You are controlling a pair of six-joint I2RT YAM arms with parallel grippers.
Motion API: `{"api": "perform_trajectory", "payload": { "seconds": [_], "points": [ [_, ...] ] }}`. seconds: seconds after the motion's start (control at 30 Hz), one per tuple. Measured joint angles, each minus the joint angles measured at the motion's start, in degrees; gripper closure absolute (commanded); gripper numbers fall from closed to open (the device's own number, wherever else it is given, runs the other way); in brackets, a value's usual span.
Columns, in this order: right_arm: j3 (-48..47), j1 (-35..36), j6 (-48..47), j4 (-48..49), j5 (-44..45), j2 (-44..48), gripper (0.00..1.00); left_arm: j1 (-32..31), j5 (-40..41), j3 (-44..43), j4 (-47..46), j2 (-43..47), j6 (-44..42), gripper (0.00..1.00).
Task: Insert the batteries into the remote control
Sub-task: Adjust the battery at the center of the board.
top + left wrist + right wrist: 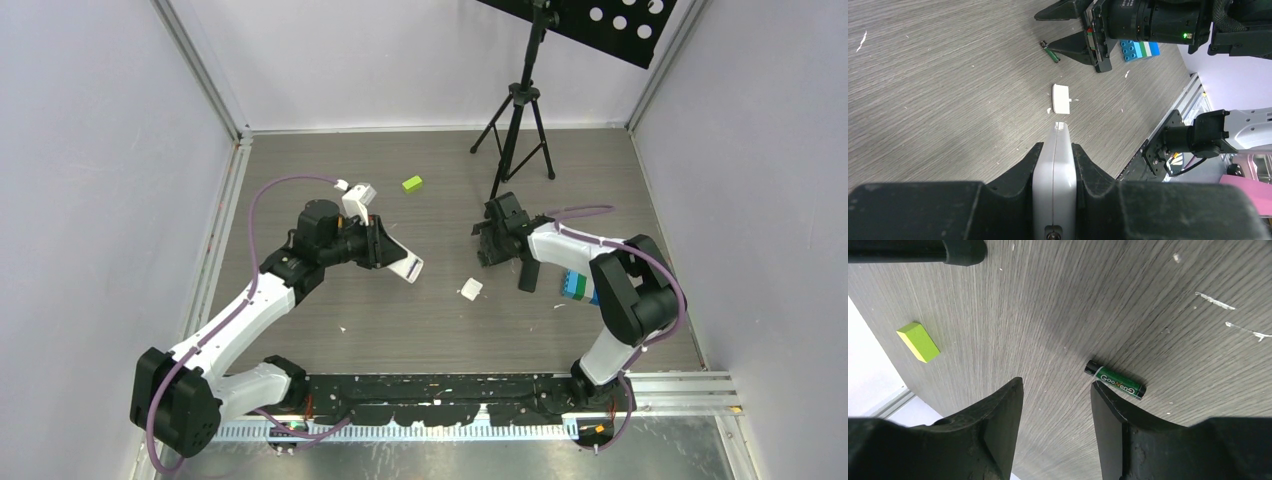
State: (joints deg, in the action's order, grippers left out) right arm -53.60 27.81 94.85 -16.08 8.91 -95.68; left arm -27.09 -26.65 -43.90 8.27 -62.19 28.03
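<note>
My left gripper (1055, 147) is shut on the white remote control (1055, 170), clamped edge-on and held above the table. In the top view the remote (405, 262) sticks out towards the middle. One green battery (1115, 380) lies flat on the wood-grain table, just past the tip of one finger (1108, 410) of my right gripper (1055, 385). That gripper is open and holds nothing; the battery is outside the gap. The left wrist view shows the same battery (1050, 51) beside the right gripper (1058, 27). No other batteries show.
A small white cover piece (470, 290) lies between the arms, seen too in the left wrist view (1061, 98). A yellow-green block (412, 183) sits farther back. A blue brick stack (573, 287) stands by the right arm. A black tripod (520, 120) stands behind the right gripper.
</note>
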Motion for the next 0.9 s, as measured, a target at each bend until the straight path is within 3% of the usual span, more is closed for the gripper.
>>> {"api": "perform_trajectory", "payload": {
  "seconds": [0.9],
  "points": [
    [1.6,0.0,2.4,-3.5,1.6,0.2,0.43,0.0,0.0,0.5,-1.3,0.0,0.1,1.0]
  ]
}}
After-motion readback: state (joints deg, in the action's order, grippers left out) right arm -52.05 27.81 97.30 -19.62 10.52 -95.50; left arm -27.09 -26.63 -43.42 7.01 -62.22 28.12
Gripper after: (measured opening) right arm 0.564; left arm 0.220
